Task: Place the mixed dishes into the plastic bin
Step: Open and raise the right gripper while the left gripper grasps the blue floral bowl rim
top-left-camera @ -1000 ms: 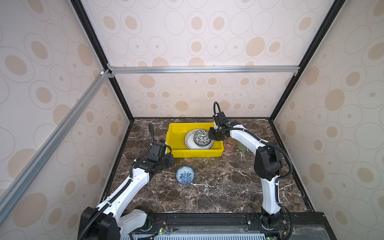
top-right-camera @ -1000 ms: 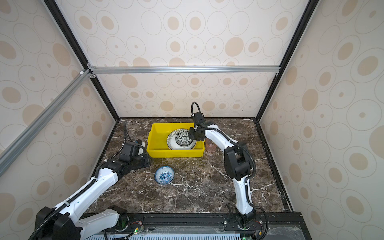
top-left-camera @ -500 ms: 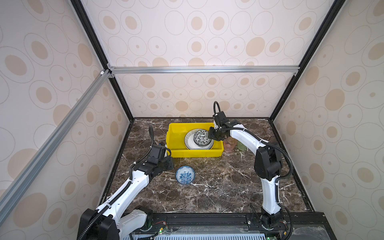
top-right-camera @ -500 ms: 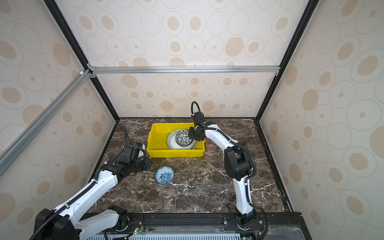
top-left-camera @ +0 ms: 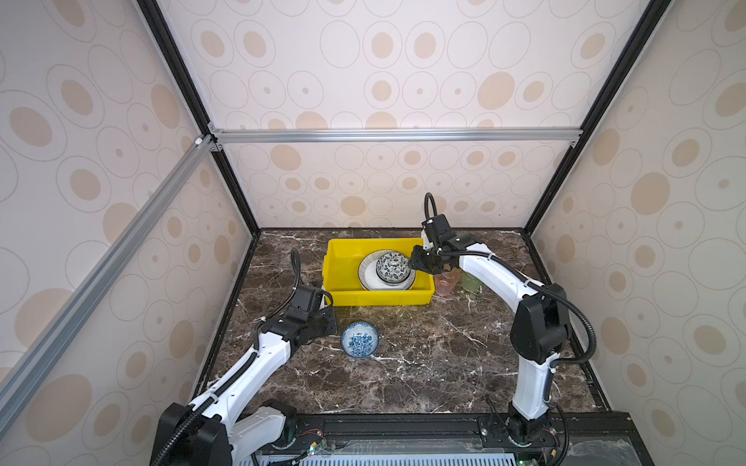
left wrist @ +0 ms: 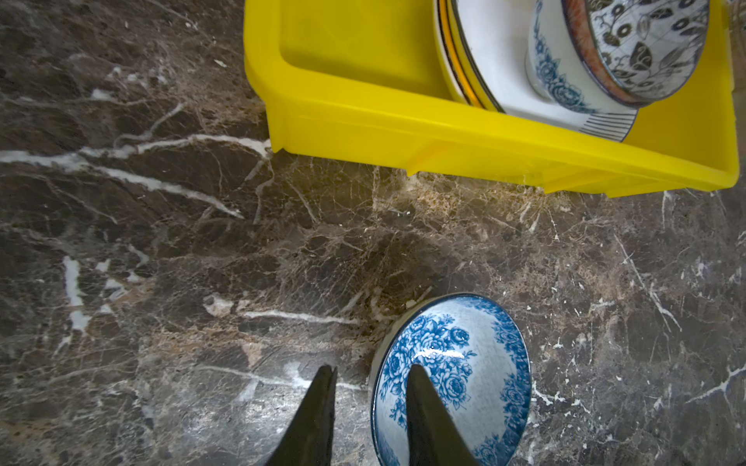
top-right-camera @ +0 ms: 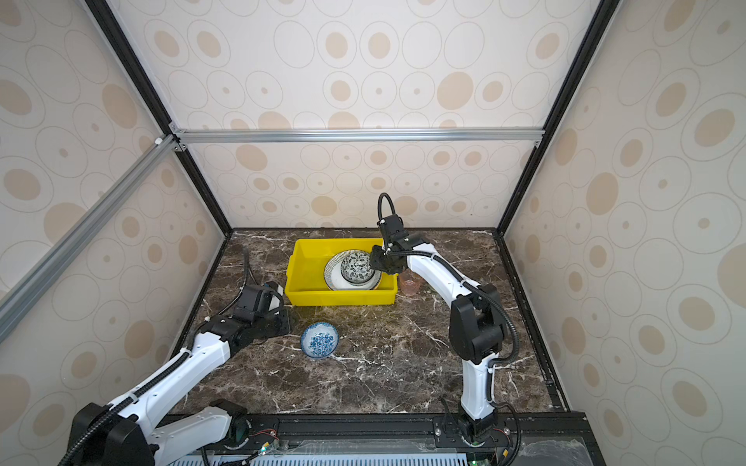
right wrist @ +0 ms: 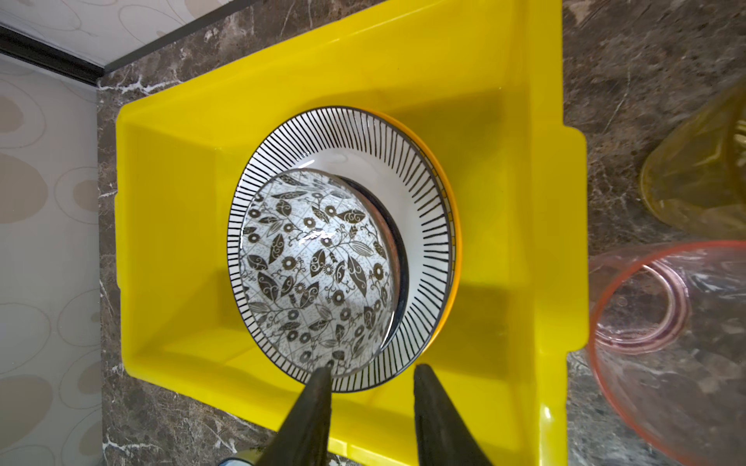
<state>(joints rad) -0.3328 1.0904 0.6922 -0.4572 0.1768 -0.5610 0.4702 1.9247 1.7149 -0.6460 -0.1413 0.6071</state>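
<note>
Left wrist view reveals lower bowl (left wrist: 559,76), seemingly under leafy bowl (left wrist: 650,40).

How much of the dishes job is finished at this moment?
Done: striped plate and black-white bowl sit stacked in the yellow bin, right gripper open beside them. In hand: part-open left gripper hovers short of the blue-floral bowl on the table. Left: that bowl, the pink cup and greenish cup beside the bin.

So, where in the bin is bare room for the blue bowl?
The bin's left half is bare, between its left wall and the plates. Table between bin and blue bowl is bare too. Crowded: right half, with plates, stacked bowls, right gripper above; cups outside that wall.
</note>
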